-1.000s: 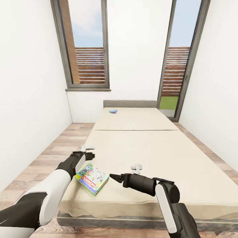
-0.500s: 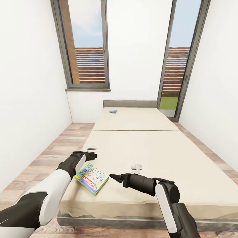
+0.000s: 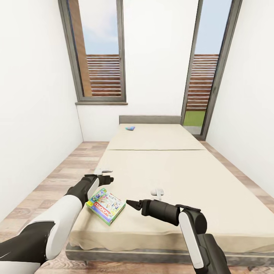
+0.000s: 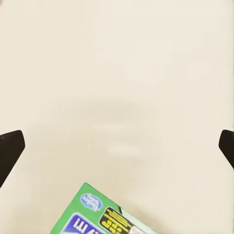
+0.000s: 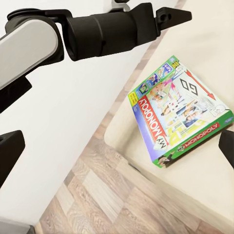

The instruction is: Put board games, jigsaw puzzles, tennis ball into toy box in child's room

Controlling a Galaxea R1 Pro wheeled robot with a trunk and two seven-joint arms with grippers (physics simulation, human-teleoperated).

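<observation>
A green-edged game box (image 3: pixel 106 206) (its lid printed "MONOPOLY") lies flat near the foot corner of the bed (image 3: pixel 179 171), on the side nearer the left wall. The left gripper (image 3: pixel 107 176) hangs just beyond the box, over the mattress, jaws spread wide with nothing between them. The right gripper (image 3: pixel 130 204) hovers just beside the box, toward the bed's middle, its fingers wide apart and empty. A small blue box (image 3: pixel 130 128) rests far up the bed, near the grey headboard (image 3: pixel 150 119).
</observation>
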